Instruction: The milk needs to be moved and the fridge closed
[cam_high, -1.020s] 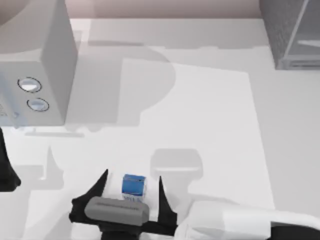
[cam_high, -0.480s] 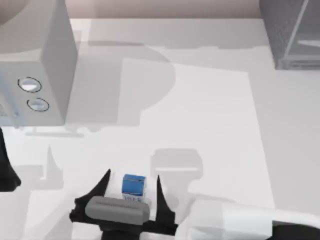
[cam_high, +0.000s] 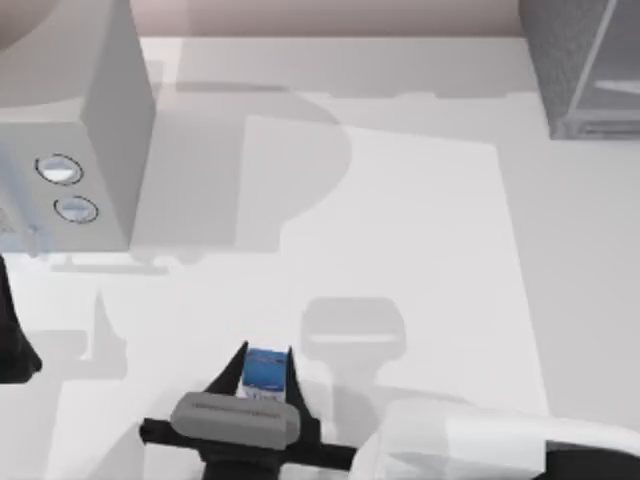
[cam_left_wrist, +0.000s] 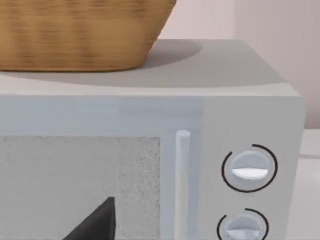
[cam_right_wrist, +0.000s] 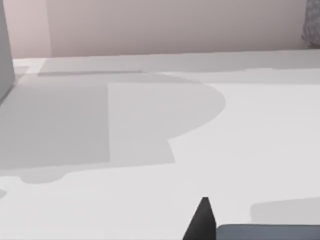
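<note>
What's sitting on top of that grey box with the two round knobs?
A woven wicker basket rests on top of the grey box, the left wrist view shows. Its rim is cut off above, so whatever may lie inside it can't be seen.

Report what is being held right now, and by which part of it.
The right gripper has its jaws shut on the milk, pressing its two opposite side walls. The left gripper faces the grey box and holds nothing.

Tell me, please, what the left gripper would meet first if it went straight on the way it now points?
Most likely the grey box with two round dials: in the left wrist view its front panel lies straight ahead of the left gripper's finger, though how far off is unclear.
</note>
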